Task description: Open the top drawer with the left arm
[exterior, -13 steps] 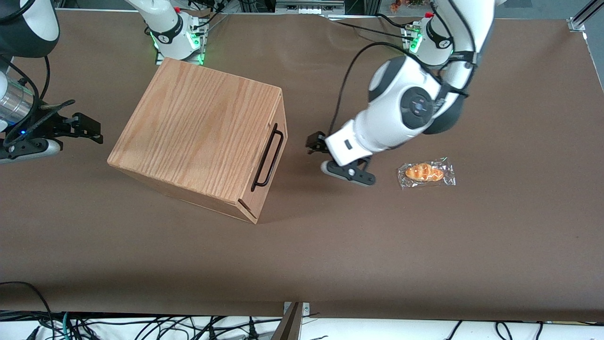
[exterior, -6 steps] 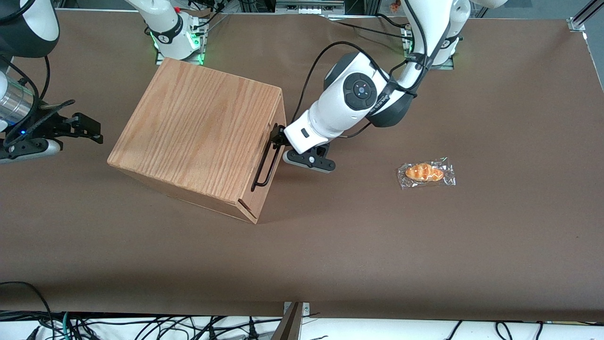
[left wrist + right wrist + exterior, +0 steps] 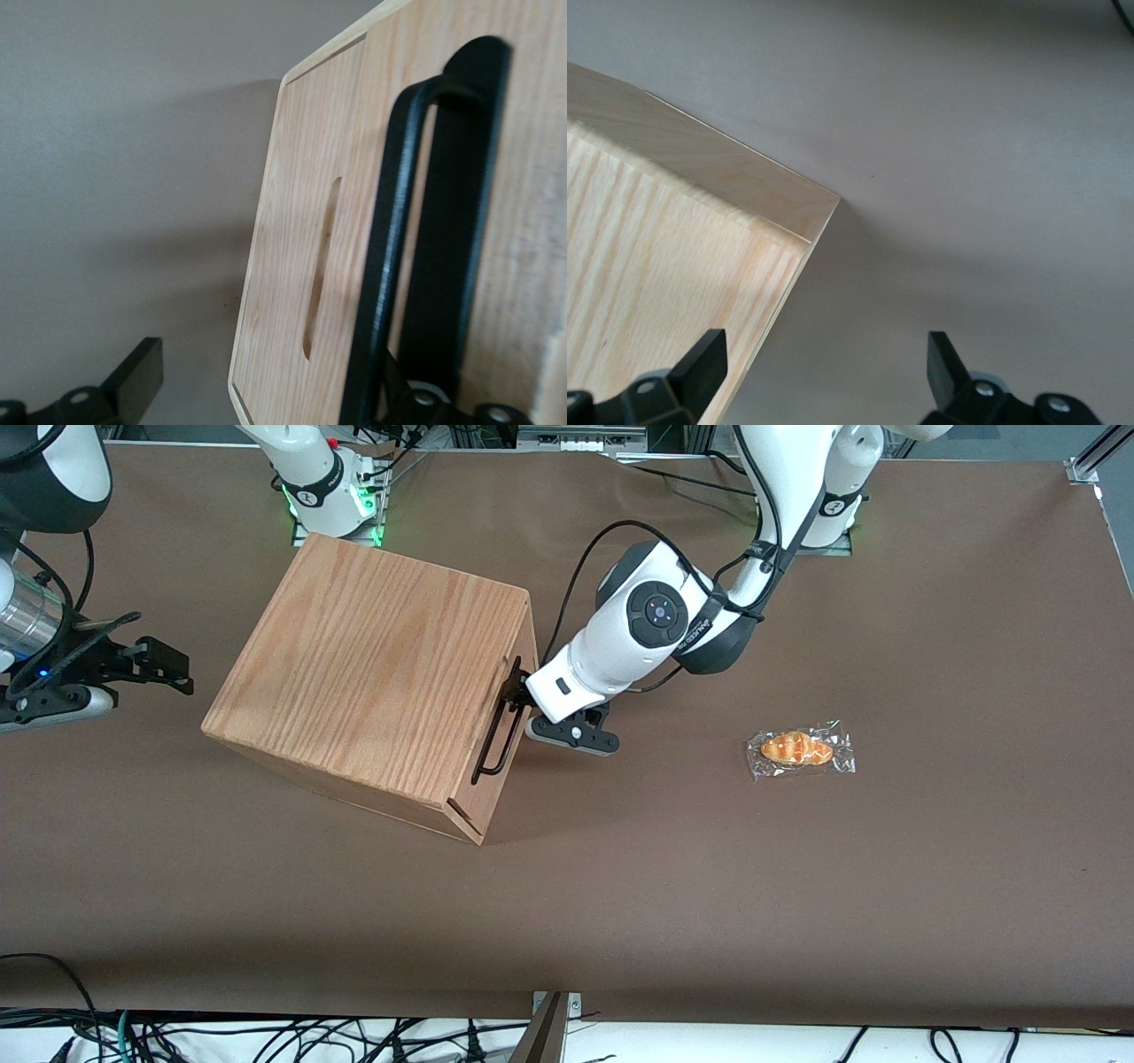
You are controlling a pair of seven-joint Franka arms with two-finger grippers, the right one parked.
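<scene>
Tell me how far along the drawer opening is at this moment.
Done: the left arm has brought its gripper to the black bar handle of the top drawer; the wrist view shows the bar right at the gripper. In hand: getting a hold on the handle. Left: the pull itself, since the drawer front sits flush with the oak box, not yet slid out.

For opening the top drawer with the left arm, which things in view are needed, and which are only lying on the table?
Needed:
- top drawer, closed
- its black bar handle
- left arm's hand, at the handle, one finger clear of the drawer front

Just lying about:
- wrapped bread roll, toward the working arm's end of the table
</scene>
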